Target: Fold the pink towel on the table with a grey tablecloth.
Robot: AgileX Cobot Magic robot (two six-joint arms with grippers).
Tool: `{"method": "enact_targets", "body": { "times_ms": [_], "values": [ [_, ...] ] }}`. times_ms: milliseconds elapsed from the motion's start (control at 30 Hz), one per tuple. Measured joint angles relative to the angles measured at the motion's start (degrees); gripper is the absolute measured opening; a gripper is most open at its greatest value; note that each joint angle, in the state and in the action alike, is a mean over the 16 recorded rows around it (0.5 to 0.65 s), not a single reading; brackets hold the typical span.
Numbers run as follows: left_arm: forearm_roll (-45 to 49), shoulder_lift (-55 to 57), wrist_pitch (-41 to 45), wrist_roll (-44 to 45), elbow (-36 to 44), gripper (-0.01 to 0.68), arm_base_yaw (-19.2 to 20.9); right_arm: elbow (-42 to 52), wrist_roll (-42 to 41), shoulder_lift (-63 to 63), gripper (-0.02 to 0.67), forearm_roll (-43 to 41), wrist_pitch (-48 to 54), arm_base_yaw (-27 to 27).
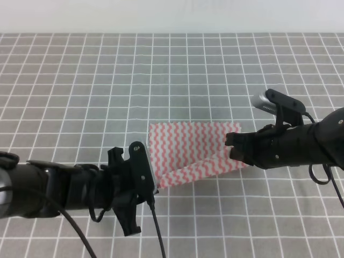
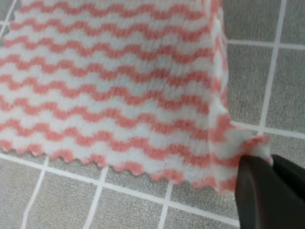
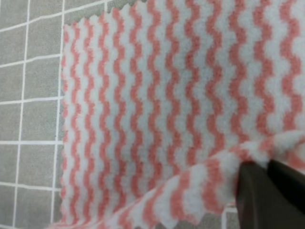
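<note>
The pink towel, striped pink-red and white with zigzag edges, lies mid-table on the grey tablecloth, its near edge raised off the cloth. My left gripper is shut on the towel's near left corner; its dark fingers pinch the fabric. On the right, my right gripper is shut on the near right corner, where black fingertips clamp a lifted fold. The far half of the towel rests flat.
White grid lines cover the grey tablecloth all around the towel. A pale wall strip bounds the far edge. Black cables trail from the left arm toward the front.
</note>
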Motion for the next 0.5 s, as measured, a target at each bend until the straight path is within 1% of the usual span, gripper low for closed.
{"method": "enact_targets", "body": {
  "times_ms": [200,500],
  "values": [
    [0.00,-0.04,-2.19,-2.98,-0.98,0.001,0.01,0.00,0.00,0.00,-0.015,-0.28,-0.41,0.00],
    [-0.11,-0.04,-4.45,-12.15,-4.66,-0.002,0.01,-0.01,0.00,0.00,-0.015,-0.64,-1.50,0.00]
  ]
}}
